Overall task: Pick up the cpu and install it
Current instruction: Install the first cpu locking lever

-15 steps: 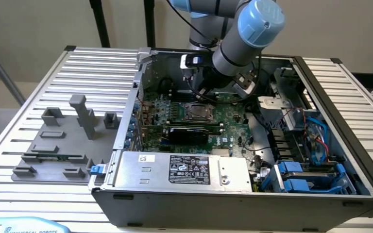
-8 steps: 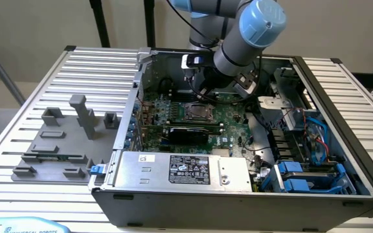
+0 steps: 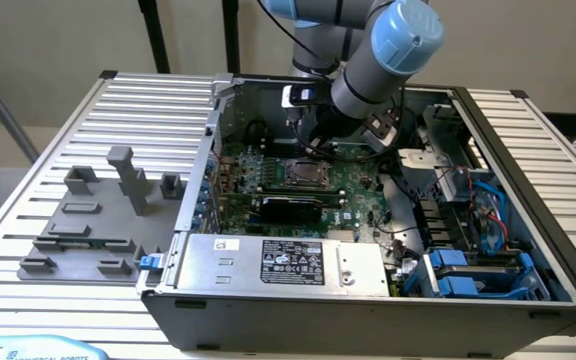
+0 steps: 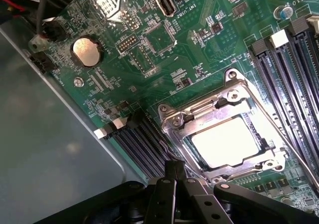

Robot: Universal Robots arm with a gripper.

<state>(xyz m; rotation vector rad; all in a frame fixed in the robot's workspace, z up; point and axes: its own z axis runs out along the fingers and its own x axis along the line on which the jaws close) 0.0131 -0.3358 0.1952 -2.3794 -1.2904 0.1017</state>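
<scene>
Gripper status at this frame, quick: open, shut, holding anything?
Gripper: shut, fingers together with nothing between them, just beside the socket frame. The cpu lies inside that socket.

even, soft light; glare whites out the cpu, and the case wall looks blurred.
</scene>
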